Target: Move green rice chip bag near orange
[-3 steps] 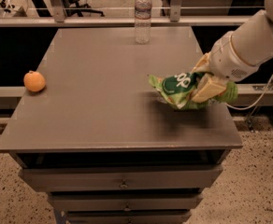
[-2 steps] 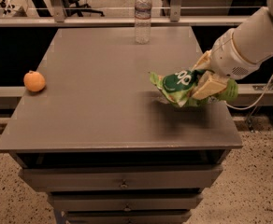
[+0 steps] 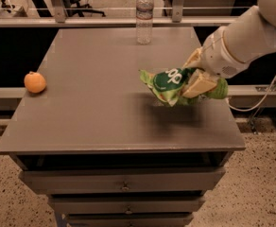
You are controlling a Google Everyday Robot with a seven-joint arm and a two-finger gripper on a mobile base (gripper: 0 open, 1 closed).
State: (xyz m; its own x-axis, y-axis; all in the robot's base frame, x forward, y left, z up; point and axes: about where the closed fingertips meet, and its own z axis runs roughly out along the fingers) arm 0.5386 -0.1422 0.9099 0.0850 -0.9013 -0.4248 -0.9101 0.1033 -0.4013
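The green rice chip bag (image 3: 168, 84), light green with a dark green circle and white lettering, hangs lifted just above the right part of the table. My gripper (image 3: 198, 77) comes in from the right on a white arm and is shut on the bag's right end. Its beige fingers (image 3: 200, 84) pinch the pouch. The orange (image 3: 35, 82) sits on the table's far left edge, well apart from the bag.
A clear water bottle (image 3: 144, 15) stands at the table's back edge. The grey table (image 3: 95, 112) tops a cabinet with drawers (image 3: 124, 179). A cable (image 3: 265, 96) hangs at the right. A rail and office chairs are behind.
The gripper has carried the bag a little to the left and slightly up over the table. The orange and bottle have not moved.
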